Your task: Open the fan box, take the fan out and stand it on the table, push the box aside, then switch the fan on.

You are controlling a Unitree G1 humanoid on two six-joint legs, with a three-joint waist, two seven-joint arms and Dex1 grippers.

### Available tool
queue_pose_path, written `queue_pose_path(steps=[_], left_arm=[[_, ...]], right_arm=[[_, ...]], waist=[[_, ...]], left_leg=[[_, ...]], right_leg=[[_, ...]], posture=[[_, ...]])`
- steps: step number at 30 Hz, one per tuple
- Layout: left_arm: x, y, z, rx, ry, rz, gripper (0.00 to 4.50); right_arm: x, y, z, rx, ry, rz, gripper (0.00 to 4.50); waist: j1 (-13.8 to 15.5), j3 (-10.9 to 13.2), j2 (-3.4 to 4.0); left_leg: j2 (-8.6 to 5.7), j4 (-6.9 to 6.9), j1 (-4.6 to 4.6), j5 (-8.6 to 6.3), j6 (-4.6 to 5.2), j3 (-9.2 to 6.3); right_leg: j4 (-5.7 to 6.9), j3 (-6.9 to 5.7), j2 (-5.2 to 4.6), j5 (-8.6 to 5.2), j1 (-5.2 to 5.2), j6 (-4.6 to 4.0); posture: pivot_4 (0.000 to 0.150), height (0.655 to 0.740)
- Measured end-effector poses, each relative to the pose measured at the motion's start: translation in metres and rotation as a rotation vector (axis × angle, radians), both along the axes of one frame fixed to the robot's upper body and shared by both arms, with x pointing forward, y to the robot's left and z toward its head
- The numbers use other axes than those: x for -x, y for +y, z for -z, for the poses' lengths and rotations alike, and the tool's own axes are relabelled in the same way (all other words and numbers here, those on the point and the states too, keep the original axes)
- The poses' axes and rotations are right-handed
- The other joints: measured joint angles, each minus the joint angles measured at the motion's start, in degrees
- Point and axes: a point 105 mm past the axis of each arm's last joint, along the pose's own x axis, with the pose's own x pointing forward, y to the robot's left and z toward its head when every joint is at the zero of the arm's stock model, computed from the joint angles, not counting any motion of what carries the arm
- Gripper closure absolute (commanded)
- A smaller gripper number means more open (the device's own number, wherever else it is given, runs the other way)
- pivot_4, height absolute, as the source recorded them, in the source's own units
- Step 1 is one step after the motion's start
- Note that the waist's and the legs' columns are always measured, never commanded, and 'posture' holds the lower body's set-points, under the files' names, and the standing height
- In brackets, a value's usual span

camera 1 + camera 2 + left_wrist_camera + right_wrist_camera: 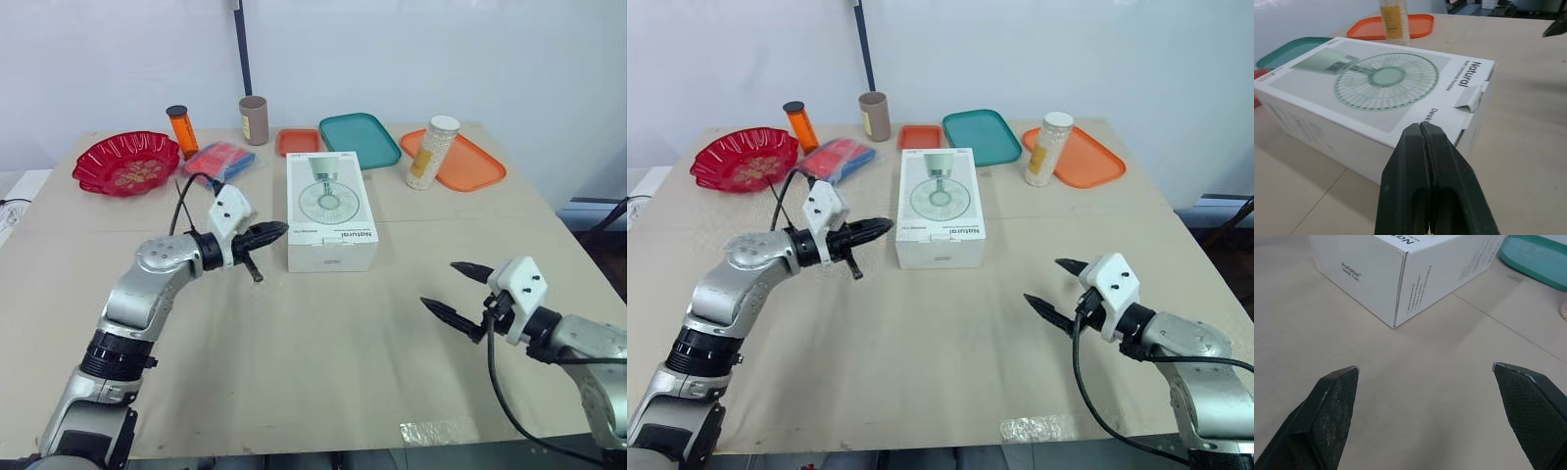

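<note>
The white fan box (331, 211) lies flat and closed in the middle of the table, a fan pictured on its lid. Its near end carries a small tab (1469, 98). My left gripper (280, 229) is shut with nothing in it, its tip just off the box's left side near the front corner; the left wrist view has the fingers (1421, 126) pressed together in front of the box's edge. My right gripper (441, 285) hovers open over bare table to the front right of the box, well apart from it. The box's near corner (1400, 289) lies ahead of those spread fingers.
Along the back stand a red bowl (125, 162), an orange bottle (182, 129), a blue and red packet (220, 160), a brown cup (254, 119), a small orange tray (298, 141), a teal tray (359, 139), and a white jar (431, 152) on an orange tray (470, 166).
</note>
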Motion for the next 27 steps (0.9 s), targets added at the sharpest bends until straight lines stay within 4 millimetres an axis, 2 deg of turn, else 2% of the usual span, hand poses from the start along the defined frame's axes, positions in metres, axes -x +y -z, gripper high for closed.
queue_pose_path(steps=[3, 9, 14, 19, 27], left_arm=[[-0.003, -0.009, 0.002, 0.006, 0.001, 0.000, 4.45], [-0.030, -0.024, 0.004, 0.023, -0.009, -0.066, 4.45], [-0.040, -0.031, 0.009, 0.002, -0.022, -0.084, 4.45], [-0.048, -0.046, 0.008, 0.017, -0.026, -0.079, 4.45], [-0.054, -0.055, 0.010, -0.017, -0.043, -0.074, 4.45]], right_arm=[[-0.002, 0.001, -0.002, 0.003, -0.008, -0.003, 0.00], [-0.002, 0.004, 0.000, -0.006, -0.008, -0.008, 0.00], [-0.002, 0.004, 0.000, -0.008, -0.006, -0.007, 0.00], [-0.003, 0.003, 0.002, -0.013, -0.001, 0.008, 0.00], [0.000, 0.006, 0.006, -0.021, 0.018, 0.012, 0.00]], waist=[[0.01, 0.00, 0.00], [0.19, -0.01, -0.01], [0.16, 0.00, -0.01], [0.21, 0.00, -0.01], [0.16, -0.01, -0.01]], left_leg=[[0.00, 0.01, 0.02, 0.00, 0.00, 0.00], [-0.04, 0.06, -0.01, 0.01, -0.02, 0.00], [-0.04, 0.06, -0.02, 0.05, -0.08, 0.00], [-0.06, 0.10, -0.04, 0.04, -0.07, -0.01], [-0.06, 0.11, -0.04, 0.05, -0.09, 0.00]], right_leg=[[0.01, 0.00, 0.00, 0.01, 0.02, 0.00], [0.00, 0.00, -0.01, 0.02, 0.03, 0.02], [0.00, 0.01, -0.01, 0.01, 0.01, 0.02], [0.01, 0.01, -0.02, 0.03, 0.02, 0.04], [0.01, 0.01, -0.02, 0.02, 0.02, 0.04]], posture=[[0.150, 0.7400], [0.150, 0.7400], [0.150, 0.7400], [0.150, 0.7400], [0.150, 0.7400]])
